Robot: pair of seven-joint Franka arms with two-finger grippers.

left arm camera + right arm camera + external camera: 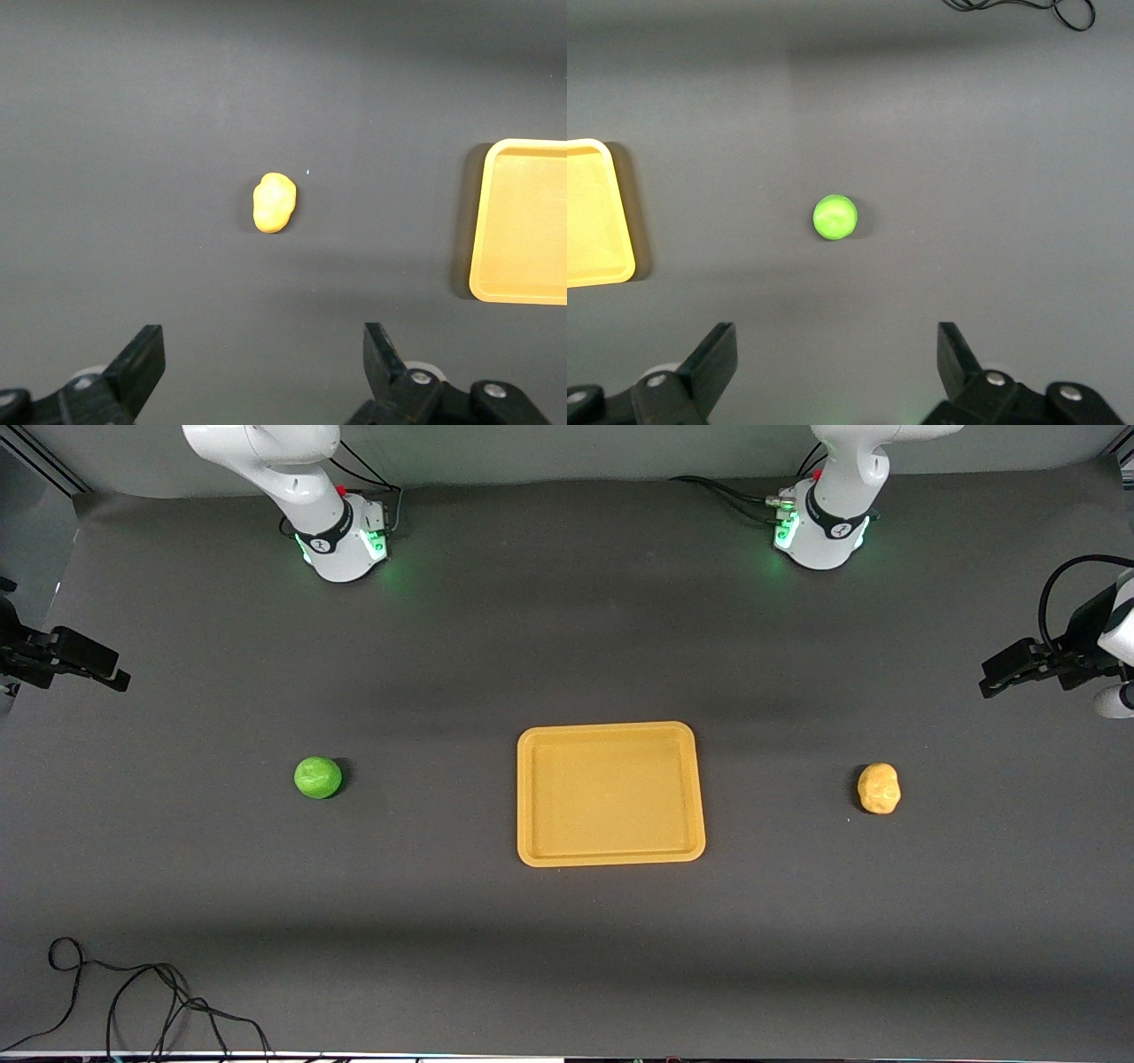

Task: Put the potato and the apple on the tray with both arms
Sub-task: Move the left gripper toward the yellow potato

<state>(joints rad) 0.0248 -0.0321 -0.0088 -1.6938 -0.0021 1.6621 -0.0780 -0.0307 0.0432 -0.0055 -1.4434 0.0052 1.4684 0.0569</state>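
The yellow-orange tray [611, 857] lies empty at the table's middle. The green apple [317, 778] rests on the mat toward the right arm's end, the lumpy yellow potato [879, 788] toward the left arm's end, both apart from the tray. My right gripper [111, 677] hangs open and empty over the table's edge at its own end; in the right wrist view [835, 341] the apple [834, 217] lies well ahead of its jaws. My left gripper [992, 684] hangs open and empty over its own end; in the left wrist view [263, 341] the potato [273, 203] lies ahead of its jaws.
A loose black cable [133, 992] lies on the mat at the corner nearest the front camera, toward the right arm's end. The arm bases [345, 540] [819, 531] stand along the table's edge farthest from the camera. The tray's rim shows in both wrist views [483, 221] [622, 257].
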